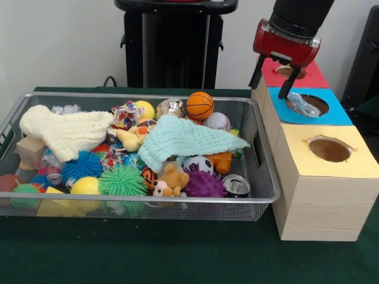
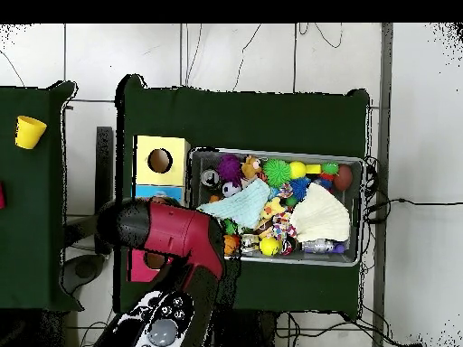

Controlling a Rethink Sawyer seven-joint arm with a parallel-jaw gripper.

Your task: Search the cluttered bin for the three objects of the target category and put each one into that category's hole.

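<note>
The bottle [image 1: 303,107] lies half inside the blue-surround hole [image 1: 308,104] in the front view, directly under our hand [image 1: 273,78], whose fingers stand spread and empty just above it; its long axis seems to slant from the hole's left rim toward the centre. From overhead, the arm hides both, so we cannot judge direction; the bin [image 2: 360,210] sits beside the boxes on the desk [image 2: 244,108].

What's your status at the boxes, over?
Gripper open above the blue hole. Crushed bottle lying in that hole. Nothing blocking.
</note>
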